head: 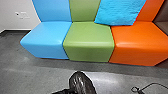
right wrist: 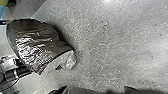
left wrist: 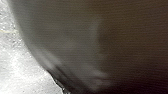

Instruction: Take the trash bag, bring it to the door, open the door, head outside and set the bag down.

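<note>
The bag point(head: 81, 83) is in front of the couch point(head: 88, 51), by our left arm point(right wrist: 18, 73). We cannot tell how either gripper is set. We should check for a firm grip, then turn slowly so nothing swings.

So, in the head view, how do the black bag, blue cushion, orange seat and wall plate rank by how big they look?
Largest to smallest:
orange seat
blue cushion
black bag, cut off by the picture's bottom edge
wall plate
</note>
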Robot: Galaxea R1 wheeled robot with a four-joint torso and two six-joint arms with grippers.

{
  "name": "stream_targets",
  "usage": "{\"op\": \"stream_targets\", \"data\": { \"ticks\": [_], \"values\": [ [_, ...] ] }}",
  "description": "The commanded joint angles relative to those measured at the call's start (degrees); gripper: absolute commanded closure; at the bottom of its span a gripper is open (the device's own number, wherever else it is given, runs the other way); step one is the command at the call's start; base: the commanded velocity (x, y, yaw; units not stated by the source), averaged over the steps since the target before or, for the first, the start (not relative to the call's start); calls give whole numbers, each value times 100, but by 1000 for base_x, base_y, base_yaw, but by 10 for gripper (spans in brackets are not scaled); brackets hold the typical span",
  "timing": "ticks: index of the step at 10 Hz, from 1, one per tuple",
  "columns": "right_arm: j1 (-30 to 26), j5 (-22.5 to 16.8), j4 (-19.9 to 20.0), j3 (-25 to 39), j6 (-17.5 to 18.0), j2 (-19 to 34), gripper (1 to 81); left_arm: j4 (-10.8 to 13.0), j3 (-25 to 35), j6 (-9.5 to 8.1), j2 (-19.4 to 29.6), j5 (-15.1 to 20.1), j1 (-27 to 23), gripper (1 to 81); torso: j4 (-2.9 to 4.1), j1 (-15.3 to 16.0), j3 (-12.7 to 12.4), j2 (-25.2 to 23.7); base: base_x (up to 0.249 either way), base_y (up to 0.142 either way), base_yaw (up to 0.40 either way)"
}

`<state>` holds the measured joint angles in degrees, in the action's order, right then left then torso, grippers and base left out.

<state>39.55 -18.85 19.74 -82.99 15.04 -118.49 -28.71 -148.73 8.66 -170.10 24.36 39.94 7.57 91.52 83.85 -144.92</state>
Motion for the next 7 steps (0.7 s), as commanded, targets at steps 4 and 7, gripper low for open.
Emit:
{"op": "stream_targets", "data": {
  "ticks": [4, 7],
  "values": [
    [-320, -313, 127, -5, -37, 60, 10, 6, 924, -22, 520, 438, -614, 811, 0, -752, 0, 1189, 0, 0, 0],
    [-249, -295, 127, -93, -37, 42, 10, 6, 994, -22, 573, 438, -614, 811, 0, -1154, 2, 1834, 0, 0, 0]
  ]
}}
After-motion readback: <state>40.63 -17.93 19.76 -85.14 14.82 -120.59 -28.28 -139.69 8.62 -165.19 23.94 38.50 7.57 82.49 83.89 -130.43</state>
